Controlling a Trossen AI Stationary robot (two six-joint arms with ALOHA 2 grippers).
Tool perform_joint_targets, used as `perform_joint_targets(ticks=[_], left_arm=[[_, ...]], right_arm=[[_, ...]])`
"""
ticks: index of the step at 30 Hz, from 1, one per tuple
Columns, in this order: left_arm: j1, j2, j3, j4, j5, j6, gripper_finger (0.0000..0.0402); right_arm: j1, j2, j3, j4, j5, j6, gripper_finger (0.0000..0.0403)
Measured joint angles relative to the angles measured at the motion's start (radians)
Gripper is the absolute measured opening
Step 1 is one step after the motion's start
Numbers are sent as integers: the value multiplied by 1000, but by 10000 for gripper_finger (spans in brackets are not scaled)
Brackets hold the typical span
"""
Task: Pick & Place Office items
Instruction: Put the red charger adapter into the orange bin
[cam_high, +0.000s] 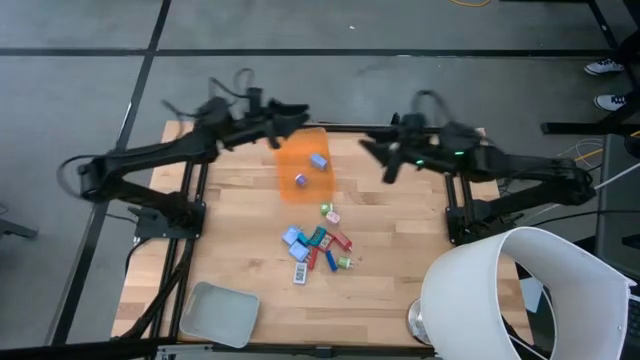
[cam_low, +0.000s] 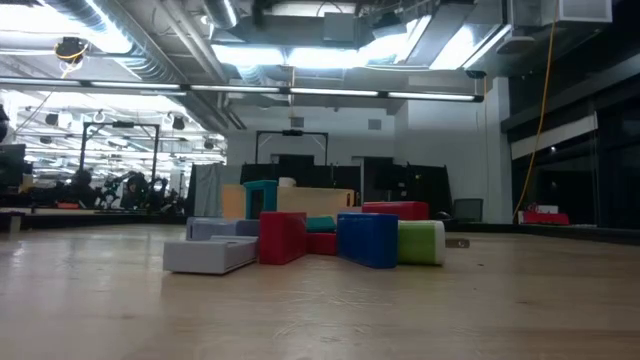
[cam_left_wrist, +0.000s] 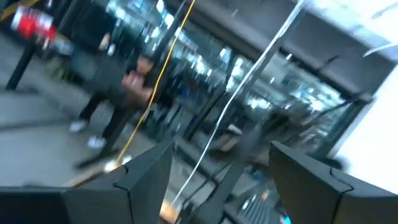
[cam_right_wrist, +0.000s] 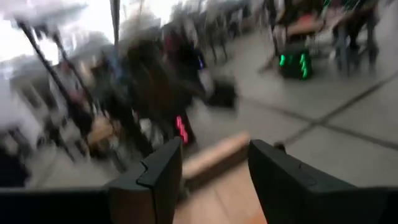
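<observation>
**Both grippers raised and empty; office items split between bin and table centre**

The left gripper (cam_high: 297, 117) hangs at the far left edge of the orange bin (cam_high: 290, 160), its fingers (cam_left_wrist: 146, 177) spread apart with nothing between them. Two bluish pieces (cam_high: 318, 160) lie inside the bin. Nearer the table's middle, the remaining office items (cam_high: 318, 247) sit in a loose cluster of red, blue, green, teal and white blocks, some touching. A grey tray (cam_high: 218, 312) rests at the near left corner. The right gripper (cam_high: 385, 160) hovers right of the bin, fingers (cam_right_wrist: 155, 174) parted, holding nothing.
</observation>
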Motion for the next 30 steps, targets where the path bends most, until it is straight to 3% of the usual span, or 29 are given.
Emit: perform_joint_targets(ticks=[5, 8, 13, 16, 24, 30], left_arm=[[-118, -180, 0, -108, -162, 53, 246], [-227, -269, 0, -193, -290, 95, 240], [-426, -364, 0, -366, -530, 174, 237], [-512, -403, 0, -469, -624, 218, 237], [-608, -476, 0, -607, -657, 265, 237], [-625, -501, 0, -717, -641, 272, 237]], right_arm=[[-9, 116, 0, 68, -20, -88, 183], [-8, 170, 0, 134, -49, -38, 183], [-9, 231, 0, 162, -184, 45, 183], [10, 247, 0, 109, -156, 48, 183], [109, 280, 1, -181, 126, 221, 183], [153, 387, 0, -461, 155, 448, 183]])
